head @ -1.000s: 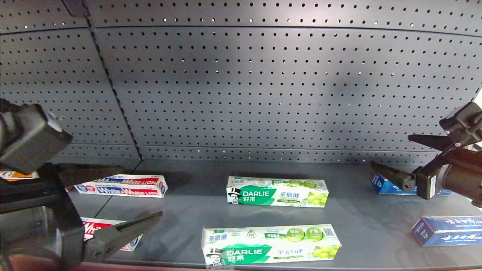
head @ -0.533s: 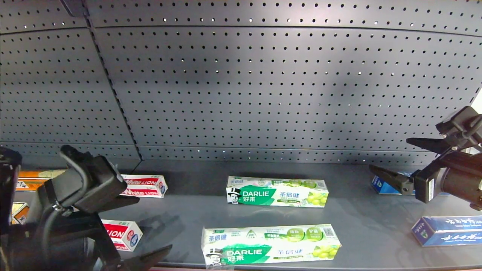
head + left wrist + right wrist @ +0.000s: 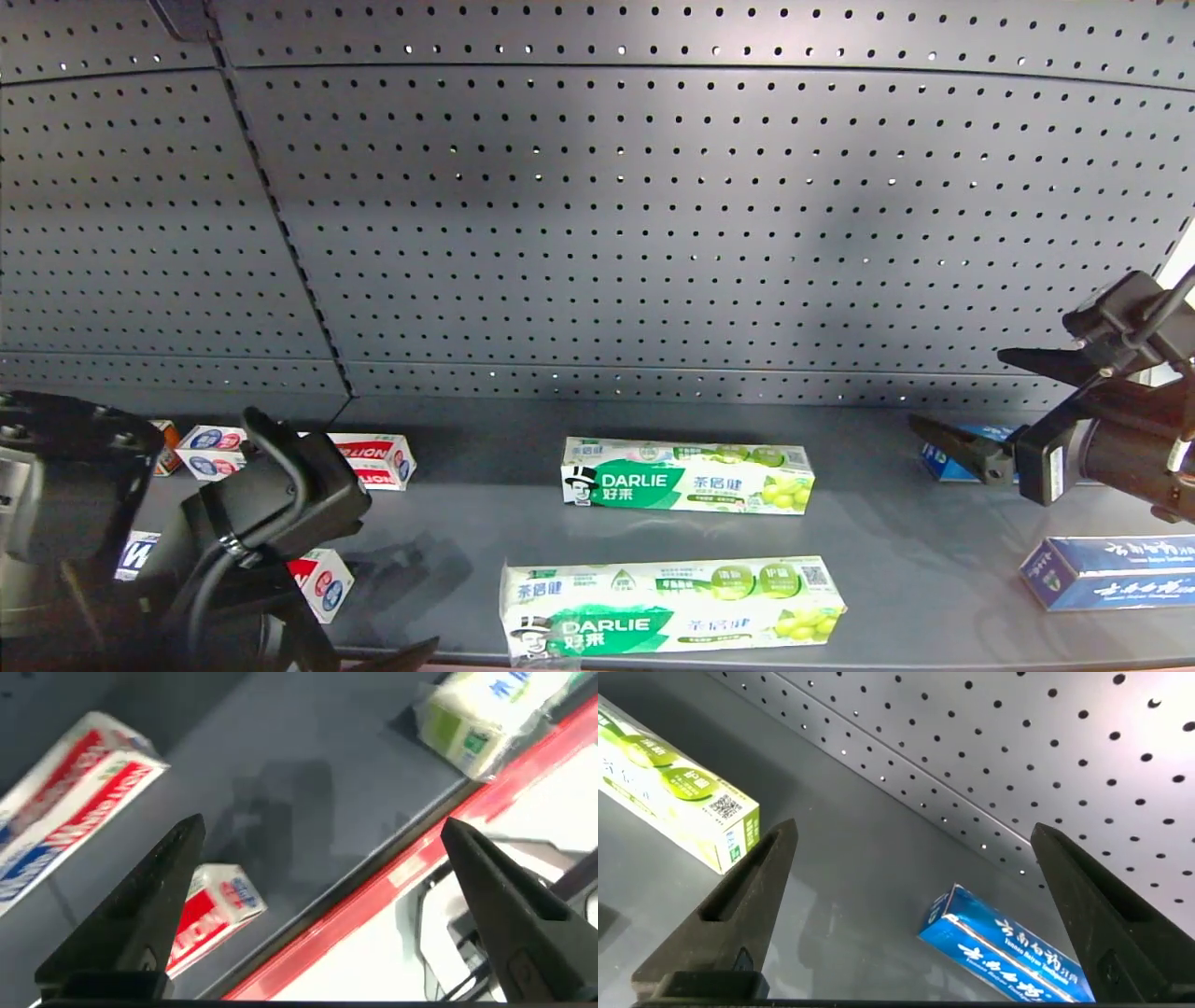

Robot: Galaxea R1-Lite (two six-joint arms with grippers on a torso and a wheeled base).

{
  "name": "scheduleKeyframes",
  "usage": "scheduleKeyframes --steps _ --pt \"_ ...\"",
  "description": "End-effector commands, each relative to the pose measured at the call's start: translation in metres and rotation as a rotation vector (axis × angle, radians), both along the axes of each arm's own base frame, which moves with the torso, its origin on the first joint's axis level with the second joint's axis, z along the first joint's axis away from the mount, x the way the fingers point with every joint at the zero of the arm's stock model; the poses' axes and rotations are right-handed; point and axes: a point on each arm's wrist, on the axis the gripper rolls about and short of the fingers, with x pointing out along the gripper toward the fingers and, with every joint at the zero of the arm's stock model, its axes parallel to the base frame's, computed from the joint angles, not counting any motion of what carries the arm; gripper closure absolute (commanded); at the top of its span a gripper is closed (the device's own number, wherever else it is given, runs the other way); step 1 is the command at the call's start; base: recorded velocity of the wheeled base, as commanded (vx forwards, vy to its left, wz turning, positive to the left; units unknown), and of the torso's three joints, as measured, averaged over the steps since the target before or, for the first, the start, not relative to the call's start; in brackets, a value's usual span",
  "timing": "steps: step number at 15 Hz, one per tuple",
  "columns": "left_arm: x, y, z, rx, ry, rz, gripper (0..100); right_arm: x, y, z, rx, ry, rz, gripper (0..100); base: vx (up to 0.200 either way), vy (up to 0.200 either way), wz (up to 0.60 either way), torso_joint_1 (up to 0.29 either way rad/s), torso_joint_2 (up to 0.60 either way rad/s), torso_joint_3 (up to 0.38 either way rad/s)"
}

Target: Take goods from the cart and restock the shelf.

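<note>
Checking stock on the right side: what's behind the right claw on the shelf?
A blue toothpaste box lies on the shelf near the pegboard back wall. From the head view the right claw covers much of it.

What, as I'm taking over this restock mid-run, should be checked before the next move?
1. Left tool open and empty: ok.
2. Right tool open and empty: ok.
3. Bare space on the grey metal shelf to the right of the rear green cardboard toothpaste box: ok.
4. Front green cardboard toothpaste box fully behind the shelf's front edge: cannot tell.
5. Left tool clear of the front red-and-white cardboard box: cannot tell.
</note>
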Motion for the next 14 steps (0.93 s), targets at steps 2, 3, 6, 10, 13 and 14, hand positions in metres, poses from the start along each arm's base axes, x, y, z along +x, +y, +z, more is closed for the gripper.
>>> scheduleKeyframes --steps 2,3,6,10,13,14 --pt "0.009 -0.009 -0.01 0.032 0.049 -0.018 0 0.003 0.001 -0.003 -0.002 0.015 -0.001 0 0.0 0.0 0.0 0.0 0.0 0.0" --pt "0.011 -0.011 -0.011 0.038 0.057 -0.021 0 0.004 0.001 -0.003 -0.002 0.012 -0.001 0 0.0 0.0 0.0 0.0 0.0 0.0" --pt "0.023 -0.017 -0.015 0.039 0.016 -0.032 0 0.004 0.001 -0.003 -0.001 0.01 -0.001 0 0.0 0.0 0.0 0.0 0.0 0.0" --pt "0.031 -0.022 -0.015 0.042 0.005 -0.036 0 0.006 -0.001 -0.004 -0.005 0.014 -0.013 0 0.0 0.0 0.0 0.0 0.0 0.0" --pt "0.041 -0.025 -0.013 0.042 0.004 -0.025 0 0.006 -0.001 -0.005 -0.006 0.017 -0.012 0 0.0 0.0 0.0 0.0 0.0 0.0" --pt "0.044 -0.027 -0.012 0.042 0.001 -0.026 0 0.006 -0.001 -0.005 -0.006 0.017 -0.012 0 0.0 0.0 0.0 0.0 0.0 0.0"
